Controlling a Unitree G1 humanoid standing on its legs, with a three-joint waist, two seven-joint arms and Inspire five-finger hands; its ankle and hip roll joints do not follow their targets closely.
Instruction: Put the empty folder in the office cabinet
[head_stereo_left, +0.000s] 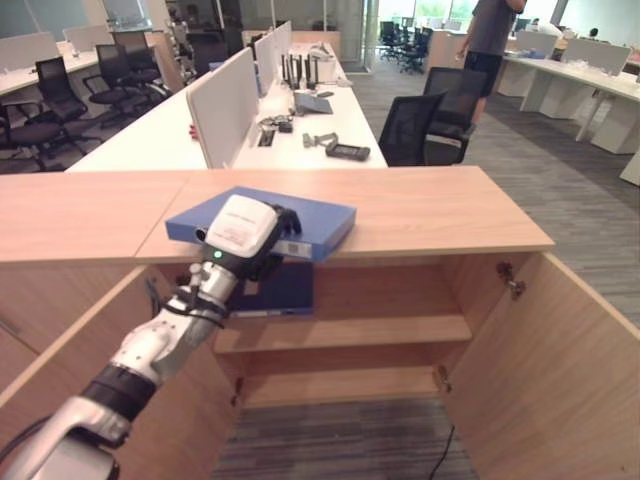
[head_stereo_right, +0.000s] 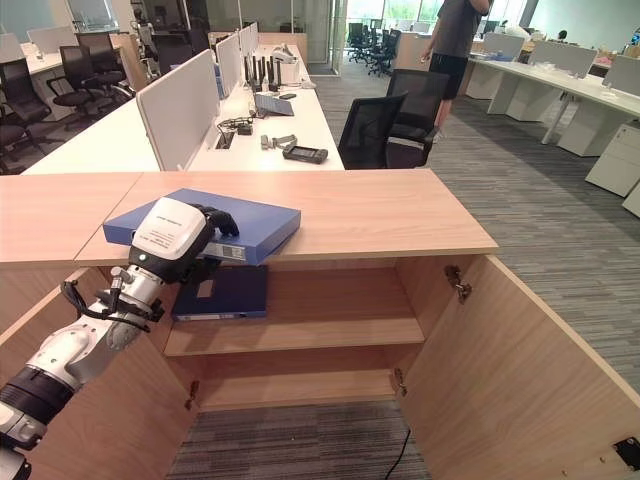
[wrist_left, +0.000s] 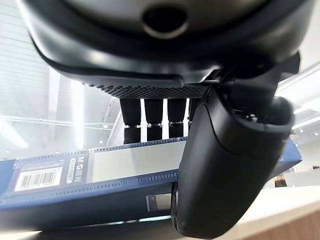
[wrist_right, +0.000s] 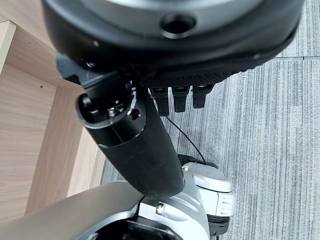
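A light blue folder lies flat on the wooden cabinet top, its near edge jutting over the front. My left hand is at that edge, fingers curled over the folder's top and thumb under its labelled spine, pinching it. A darker blue folder lies on the upper shelf inside the open cabinet, just below the hand. My right hand hangs over the grey carpet with relaxed fingers, holding nothing.
The cabinet's right door stands wide open toward me; the left door is open too, beside my arm. The lower shelf inside is bare. A black office chair and desks stand behind the cabinet; a person stands far back.
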